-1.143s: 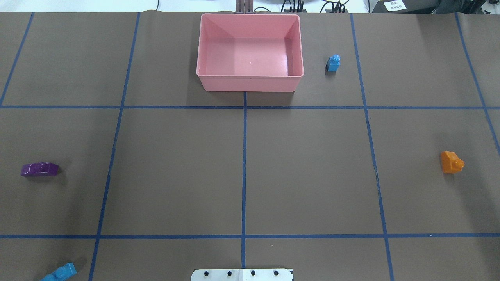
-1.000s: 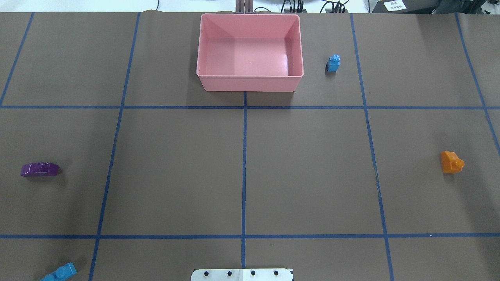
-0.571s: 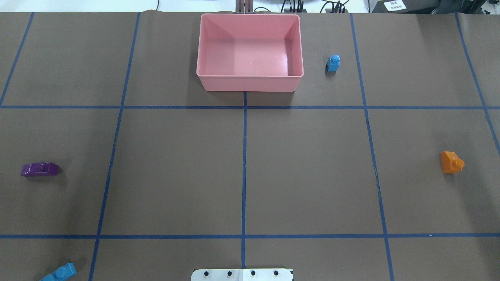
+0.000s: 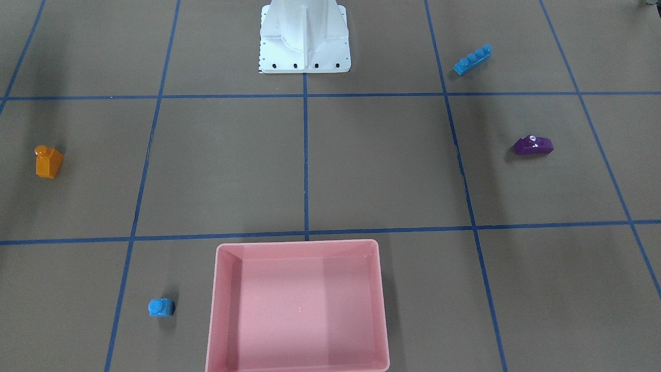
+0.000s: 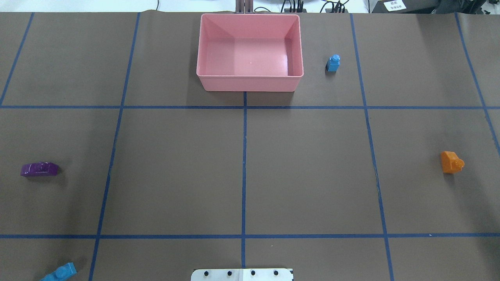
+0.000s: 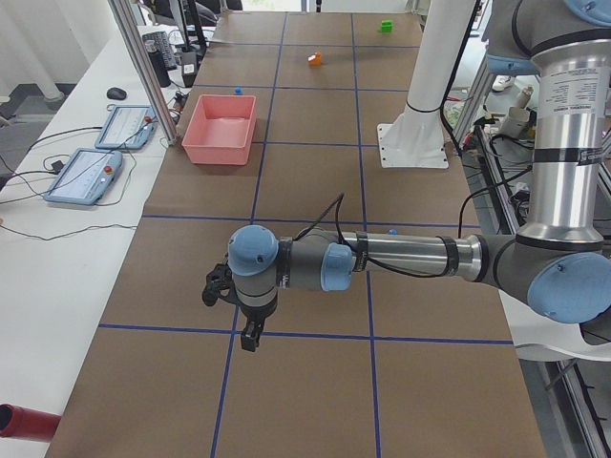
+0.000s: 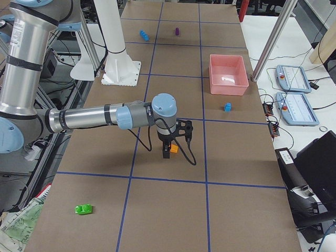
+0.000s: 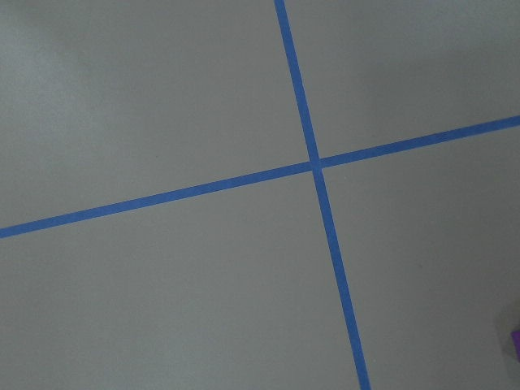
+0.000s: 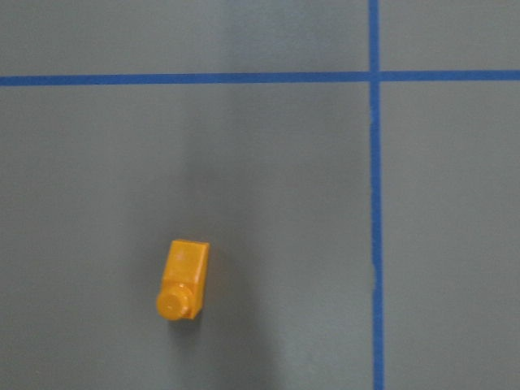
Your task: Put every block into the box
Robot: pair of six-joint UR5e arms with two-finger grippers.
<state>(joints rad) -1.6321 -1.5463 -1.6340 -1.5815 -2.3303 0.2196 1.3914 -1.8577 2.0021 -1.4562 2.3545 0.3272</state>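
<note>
The pink box point(image 5: 250, 82) stands empty at the table's far middle. The small blue block point(image 5: 333, 63) stands to its right. The orange block point(image 5: 451, 162) lies at the right, the purple block point(image 5: 40, 169) at the left, and the long blue block point(image 5: 59, 272) at the near left edge. The green block point(image 7: 84, 209) shows only in the side views. My right gripper point(image 7: 169, 149) hangs high above the table near the orange block point(image 9: 182, 280). My left gripper point(image 6: 246, 329) hangs over bare table. I cannot tell whether either gripper is open or shut.
The white robot base point(image 4: 304, 41) stands at the near middle. Blue tape lines point(image 5: 243, 164) grid the brown table. Control tablets point(image 6: 86, 176) and a metal post point(image 6: 143, 67) stand off the table's far side.
</note>
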